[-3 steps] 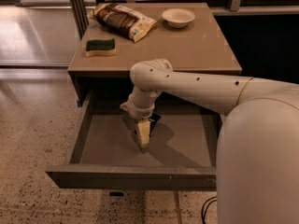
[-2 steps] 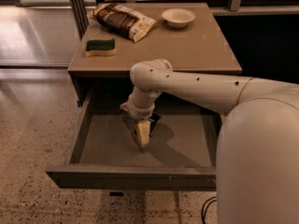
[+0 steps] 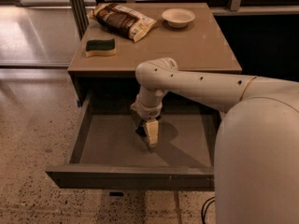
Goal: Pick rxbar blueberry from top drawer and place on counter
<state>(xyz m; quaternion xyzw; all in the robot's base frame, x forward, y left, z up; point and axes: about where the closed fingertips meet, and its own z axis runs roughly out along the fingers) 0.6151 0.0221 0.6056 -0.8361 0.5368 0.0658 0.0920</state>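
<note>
Cream pincer (image 3: 147,138) in grey top drawer (image 3: 105,146); tan counter (image 3: 196,45).

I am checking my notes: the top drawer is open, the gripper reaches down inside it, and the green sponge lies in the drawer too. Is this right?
Not quite. The camera view shows the green sponge on the counter, not in the drawer. The top drawer is open and the gripper reaches down inside it, as you wrote.

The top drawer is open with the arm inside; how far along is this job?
Done: the top drawer stands pulled open. In hand: the gripper is down inside it, at a small dark thing that may be the rxbar blueberry; a grasp cannot be confirmed. Left: lifting the bar out and setting it on the counter, where no bar lies.
</note>
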